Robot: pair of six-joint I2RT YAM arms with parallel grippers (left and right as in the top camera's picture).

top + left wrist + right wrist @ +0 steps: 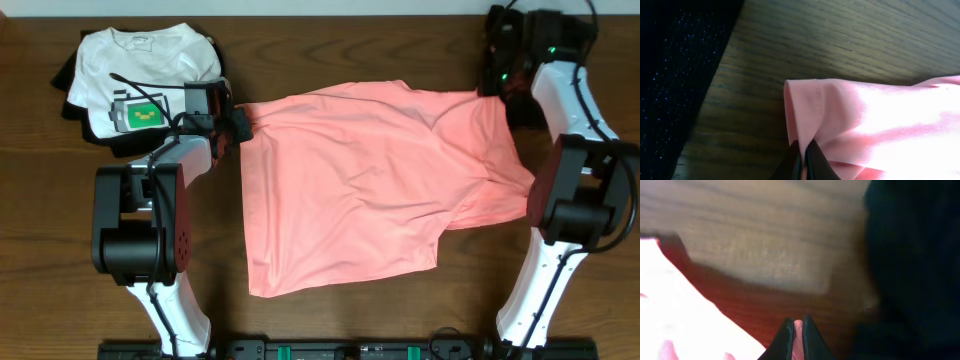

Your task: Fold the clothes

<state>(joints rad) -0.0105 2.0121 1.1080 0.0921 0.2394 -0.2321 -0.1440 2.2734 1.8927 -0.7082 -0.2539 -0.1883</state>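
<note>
The salmon-pink T-shirt (350, 180) lies spread across the middle of the wooden table, plain side up, no print showing. My left gripper (243, 124) sits at its far left corner, shut on a pinch of the pink hem. In the left wrist view the fabric (880, 125) rises in a fold into the closed fingertips (803, 150). My right gripper (492, 90) is at the shirt's far right corner. In the right wrist view a sliver of pink cloth (680, 310) is pinched between its closed fingertips (797, 322).
A white T-shirt (140, 70) with a green graphic lies on a dark pile of clothes (72, 95) at the far left corner, just behind the left arm. Dark fabric (675, 75) fills the left of the left wrist view. Bare wood (400, 310) runs along the front.
</note>
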